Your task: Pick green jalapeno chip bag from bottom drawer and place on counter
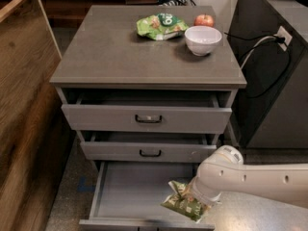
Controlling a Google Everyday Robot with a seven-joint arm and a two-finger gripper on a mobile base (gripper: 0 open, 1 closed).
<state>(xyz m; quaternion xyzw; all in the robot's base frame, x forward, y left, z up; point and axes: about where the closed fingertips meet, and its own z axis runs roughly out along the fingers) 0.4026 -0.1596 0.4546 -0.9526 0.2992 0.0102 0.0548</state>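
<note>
The green jalapeno chip bag [182, 205] is a crinkled olive-green bag at the front right of the open bottom drawer [130, 191]. It hangs tilted over the drawer's front right corner. My gripper [196, 201], at the end of the white arm coming in from the right, is shut on the bag's right side, with its fingers mostly hidden behind the wrist. The counter [125, 47] is the grey cabinet top above.
A lime-green bag [159, 26], a white bowl [203, 39] and a red apple [204, 20] sit at the back right of the counter. The two upper drawers [148, 118] stand slightly open. A wooden panel [24, 105] is at the left, and a dark cabinet with a cable [279, 90] at the right.
</note>
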